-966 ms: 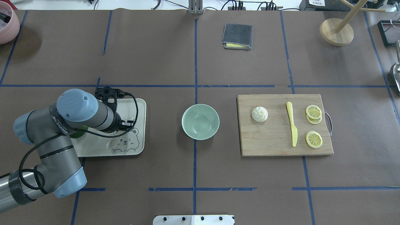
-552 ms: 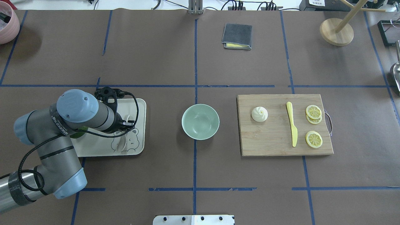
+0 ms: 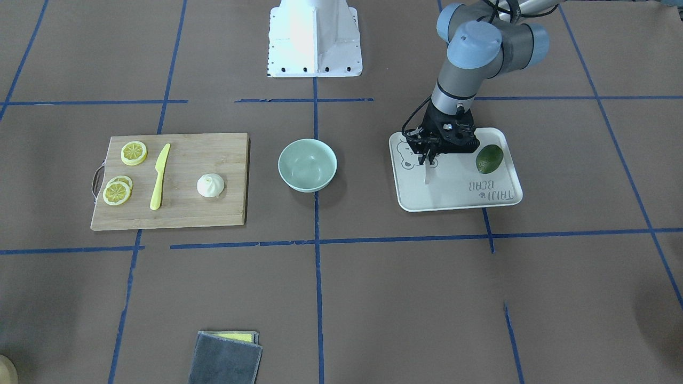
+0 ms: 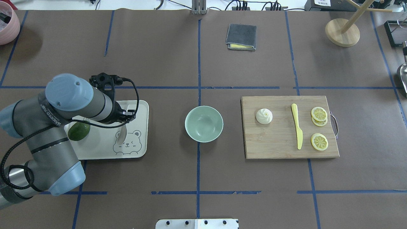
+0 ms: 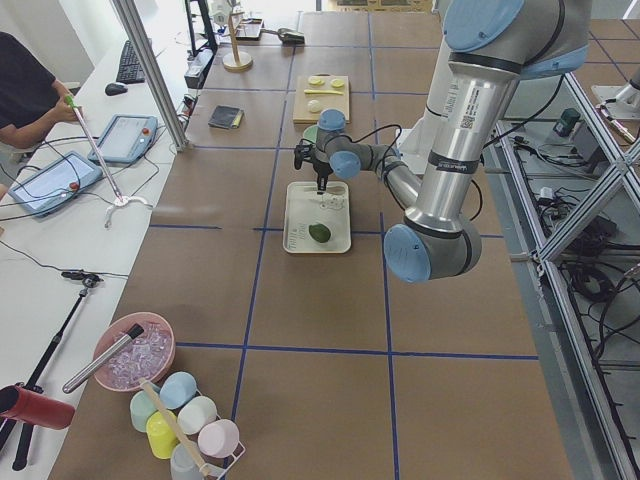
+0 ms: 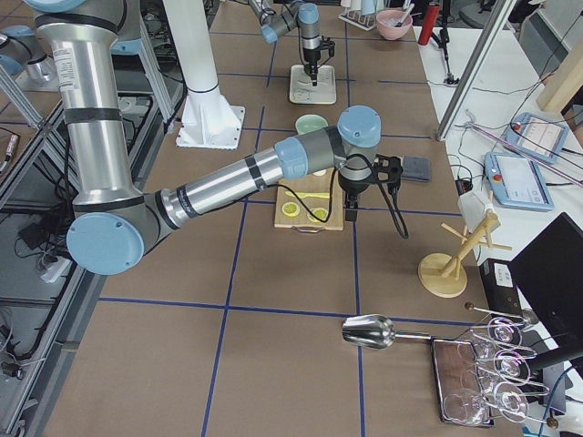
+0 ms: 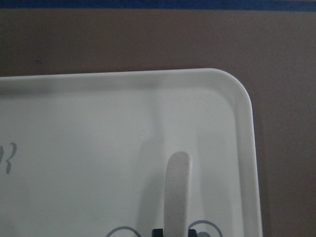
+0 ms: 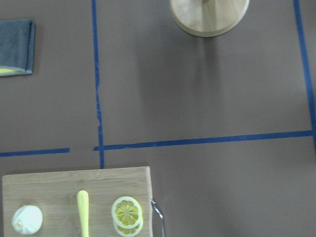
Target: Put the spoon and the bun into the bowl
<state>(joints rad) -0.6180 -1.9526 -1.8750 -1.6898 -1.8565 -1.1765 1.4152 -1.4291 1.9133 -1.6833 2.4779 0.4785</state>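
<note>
My left gripper (image 4: 125, 118) is shut on the whitish spoon (image 4: 121, 135) by its handle and holds it over the white bear-print tray (image 4: 141, 109). The spoon's handle end shows in the front view (image 3: 426, 174) under the gripper (image 3: 430, 156), and it shows in the left wrist view (image 7: 177, 190). The mint-green bowl (image 4: 203, 124) stands empty mid-table, right of the tray. The white bun (image 4: 264, 116) sits on the wooden board (image 4: 276, 144). My right gripper (image 6: 351, 211) hangs high beyond the board; I cannot tell whether it is open or shut.
A green fruit (image 4: 79, 131) lies on the tray's left part. A yellow knife (image 4: 297, 125) and lemon slices (image 4: 319, 114) lie on the board. A folded grey cloth (image 4: 241, 37) lies at the back, a wooden stand (image 4: 342, 32) at the back right.
My left gripper has risen and drawn back a little with the spoon, which has come up off the tray. The green fruit is now uncovered.
</note>
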